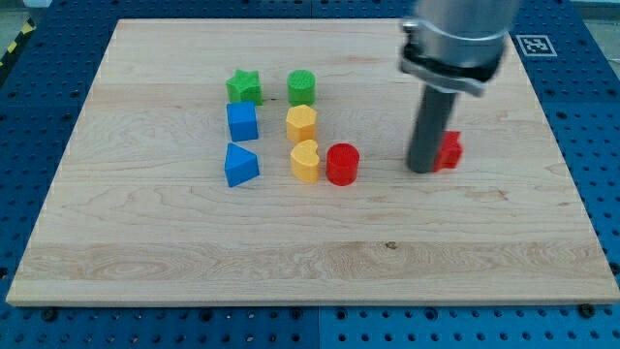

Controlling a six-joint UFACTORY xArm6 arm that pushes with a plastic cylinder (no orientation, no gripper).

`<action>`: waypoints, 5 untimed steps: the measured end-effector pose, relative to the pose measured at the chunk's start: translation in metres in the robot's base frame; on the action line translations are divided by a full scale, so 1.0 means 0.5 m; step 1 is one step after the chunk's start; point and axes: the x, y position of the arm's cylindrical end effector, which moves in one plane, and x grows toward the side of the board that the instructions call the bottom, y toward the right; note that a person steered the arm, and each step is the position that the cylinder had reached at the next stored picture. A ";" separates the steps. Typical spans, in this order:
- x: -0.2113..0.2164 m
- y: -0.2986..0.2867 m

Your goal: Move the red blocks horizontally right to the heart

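Note:
My tip (422,168) rests on the board at the view's right of centre, touching the left side of the red star (449,150), which is partly hidden behind the rod. The red cylinder (342,164) stands to the left of my tip, right beside the yellow heart (305,161). The red star lies in about the same row as the heart and the red cylinder, well to their right.
A green star (244,86) and a green cylinder (302,87) sit in the top row. A blue cube (242,121) and a yellow hexagon (301,124) sit below them. A blue triangular block (240,165) lies left of the heart. The wooden board (310,262) lies on a blue perforated table.

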 end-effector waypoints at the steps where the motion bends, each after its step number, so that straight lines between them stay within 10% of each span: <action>1: 0.011 0.048; 5: 0.052 -0.322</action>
